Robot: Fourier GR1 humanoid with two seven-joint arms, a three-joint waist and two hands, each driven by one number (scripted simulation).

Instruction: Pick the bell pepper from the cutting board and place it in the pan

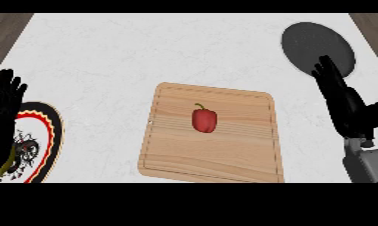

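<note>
A red bell pepper (pixel 204 120) with a green stem lies near the middle of the wooden cutting board (pixel 177 160). The dark round pan (pixel 314 42) sits at the far right of the counter. My right hand (pixel 339 97) is open, fingers straight and pointing up, to the right of the board and just below the pan, overlapping its near edge. It holds nothing. At the left edge my left hand (pixel 9 95) rests open with fingers up, far from the pepper.
A round plate (pixel 46 137) with a black, red and cream pattern lies at the left edge, partly under my left hand. White marble counter (pixel 111 55) spreads between the board and the far edge. Brown strips show at both far corners.
</note>
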